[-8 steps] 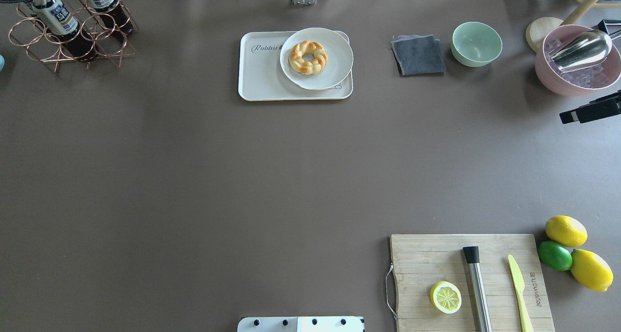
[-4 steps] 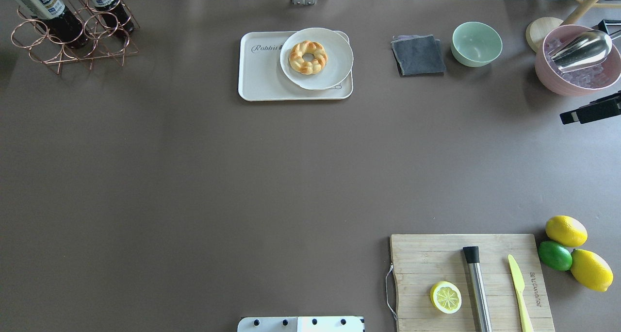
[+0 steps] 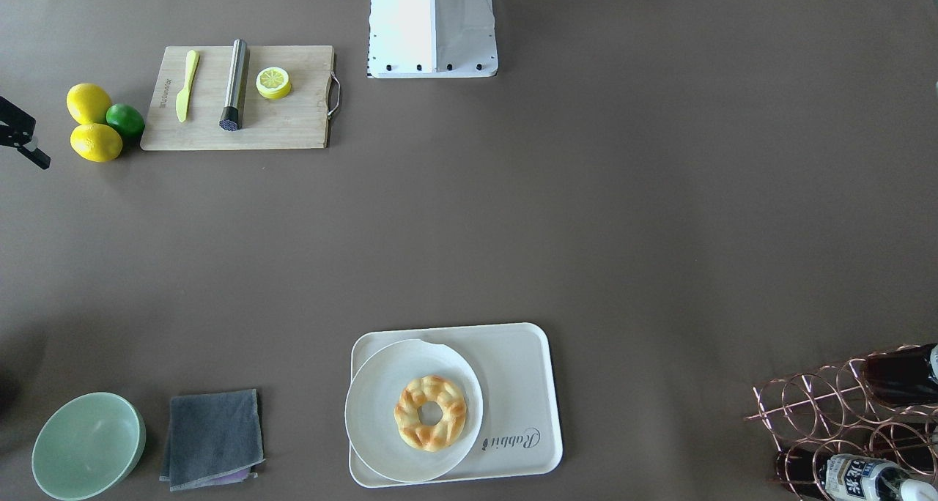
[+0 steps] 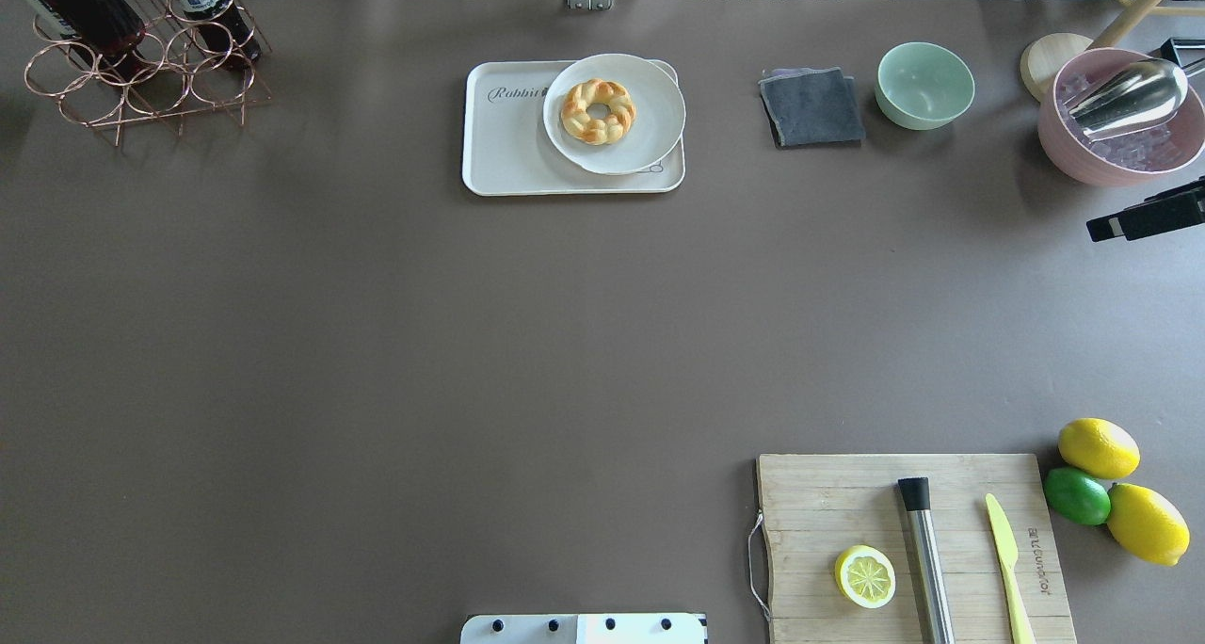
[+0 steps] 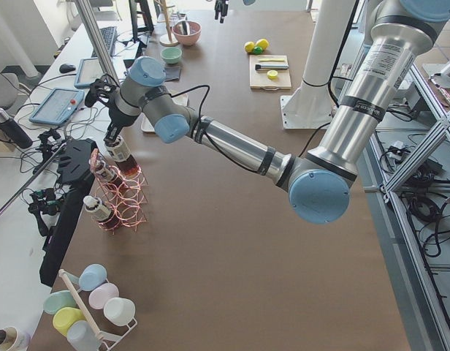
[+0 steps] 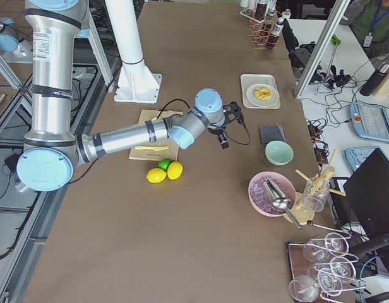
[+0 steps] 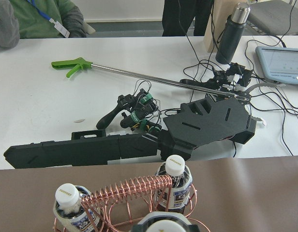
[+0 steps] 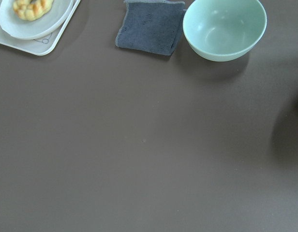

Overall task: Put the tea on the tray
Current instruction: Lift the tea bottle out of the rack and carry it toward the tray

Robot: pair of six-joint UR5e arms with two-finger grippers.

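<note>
Left arm (image 5: 236,144): you have it reaching from the base toward the far corner on its own side. The elbow is clearly bent and the wrist is folded so that the left gripper (image 5: 115,141) points down. The side view does not tell you whether its jaws are parted or closed. Right arm (image 6: 122,140): you have it reaching out low and level on its own side, wrist bent, with the right gripper (image 6: 224,129) above the surface. Only a black part of it cuts into the overhead view's right edge, and its jaw gap is not legible.
</note>
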